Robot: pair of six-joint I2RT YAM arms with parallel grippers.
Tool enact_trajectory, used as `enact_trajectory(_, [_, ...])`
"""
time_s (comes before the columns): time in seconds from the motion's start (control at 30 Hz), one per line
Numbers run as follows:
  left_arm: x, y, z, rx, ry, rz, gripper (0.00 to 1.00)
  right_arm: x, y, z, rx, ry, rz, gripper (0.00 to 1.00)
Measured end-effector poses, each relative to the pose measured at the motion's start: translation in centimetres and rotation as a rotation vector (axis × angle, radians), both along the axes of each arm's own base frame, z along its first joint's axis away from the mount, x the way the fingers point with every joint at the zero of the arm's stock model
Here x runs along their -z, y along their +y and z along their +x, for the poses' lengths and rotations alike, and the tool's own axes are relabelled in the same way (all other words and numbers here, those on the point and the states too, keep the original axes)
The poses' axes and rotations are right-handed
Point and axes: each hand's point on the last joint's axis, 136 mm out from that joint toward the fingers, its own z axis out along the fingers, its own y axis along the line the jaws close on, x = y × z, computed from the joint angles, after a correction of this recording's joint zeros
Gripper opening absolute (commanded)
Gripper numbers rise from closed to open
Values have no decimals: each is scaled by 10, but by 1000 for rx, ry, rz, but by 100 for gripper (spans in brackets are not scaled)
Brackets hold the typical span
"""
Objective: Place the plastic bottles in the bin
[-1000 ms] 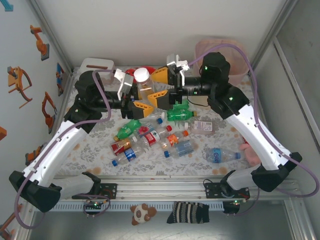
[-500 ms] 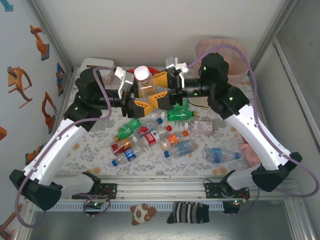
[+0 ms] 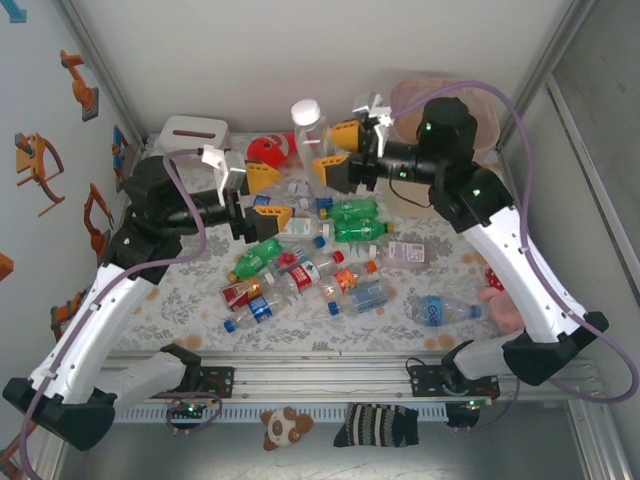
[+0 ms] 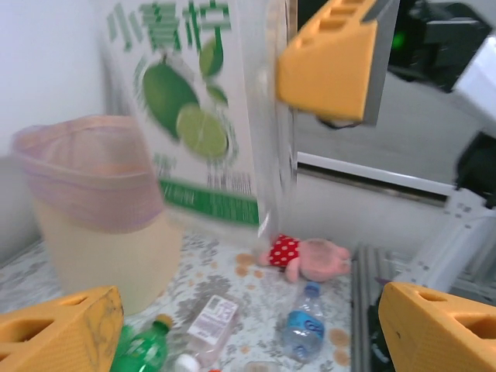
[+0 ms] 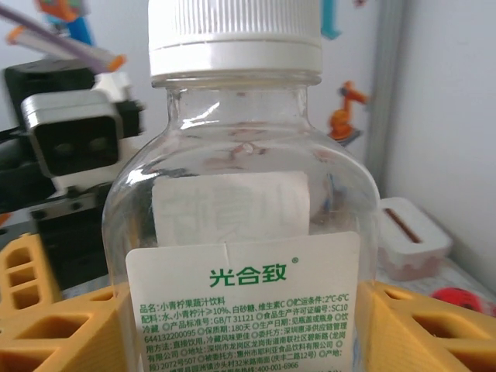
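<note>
A clear bottle (image 3: 308, 124) with a white cap and a lime label hangs upright in the air at the back, and my right gripper (image 3: 326, 151) is shut on its lower body. In the right wrist view the bottle (image 5: 240, 232) stands between the yellow fingers (image 5: 434, 333). My left gripper (image 3: 268, 196) is open and empty, left of the bottle and lower. From the left wrist, the bottle (image 4: 201, 116) hangs ahead of my open left gripper (image 4: 248, 333). The beige bin (image 3: 440, 97) with its pink liner stands at the back right, also visible as the bin (image 4: 101, 209). Several bottles (image 3: 300, 265) lie heaped mid-table.
A white tissue box (image 3: 190, 130) and a red fish toy (image 3: 268, 150) sit at the back left. A pink plush toy (image 3: 500, 300) lies at the right edge near a blue-label bottle (image 3: 440, 310). Metal frame rails border the table.
My left gripper has let go of the clear bottle and drawn back to the left and down. The right gripper has carried the bottle to the back and to the right, nearer the bin.
</note>
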Motion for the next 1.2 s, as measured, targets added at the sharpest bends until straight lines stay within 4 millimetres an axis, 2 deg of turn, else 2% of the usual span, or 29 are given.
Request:
enact_trajectory(0.13, [15,13,25,-146,43,43,83,-13,-42,49,230,15,13,61])
enact_trajectory(0.23, [30,19,40,-230,83,80,82,-20,-83,96,442,47,27,61])
enact_trajectory(0.3, [38,21,46,-259,105,100,82,-17,-109,128,568,78,25,61])
enact_trajectory(0.43, [50,23,52,-289,131,124,82,7,-151,185,763,180,-2,59])
enact_trajectory(0.6, [58,26,59,-328,146,144,82,64,-200,245,973,335,-82,58])
enact_trajectory(0.8, [72,27,68,-359,176,175,81,133,-233,280,1081,477,-205,57])
enact_trajectory(1.03, [92,26,77,-373,215,215,81,206,-248,299,1092,590,-395,57])
enact_trajectory(1.2, [110,23,85,-378,252,253,81,255,-251,302,1074,667,-515,57])
